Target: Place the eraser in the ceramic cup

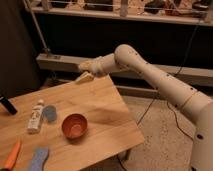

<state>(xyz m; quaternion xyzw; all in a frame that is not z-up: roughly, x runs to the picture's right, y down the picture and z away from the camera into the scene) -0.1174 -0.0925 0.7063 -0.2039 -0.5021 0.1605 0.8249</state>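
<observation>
The ceramic cup point(75, 125), round, low and red-orange, stands on the wooden table point(107, 107) near its middle. A blue-grey oblong pad point(39, 159) that looks like the eraser lies flat at the table's front left edge. My gripper point(84, 71) hovers over the table's far edge, well behind the cup and far from the pad. It is open, and its pale fingers point(86, 77) hold nothing. The white arm point(150, 70) reaches in from the right.
A white bottle point(35, 116) lies left of the cup, with a small round blue thing point(50, 113) beside it. An orange object point(12, 156) lies at the front left and a black one point(7, 105) at the left edge. A dark shelf unit stands behind the table.
</observation>
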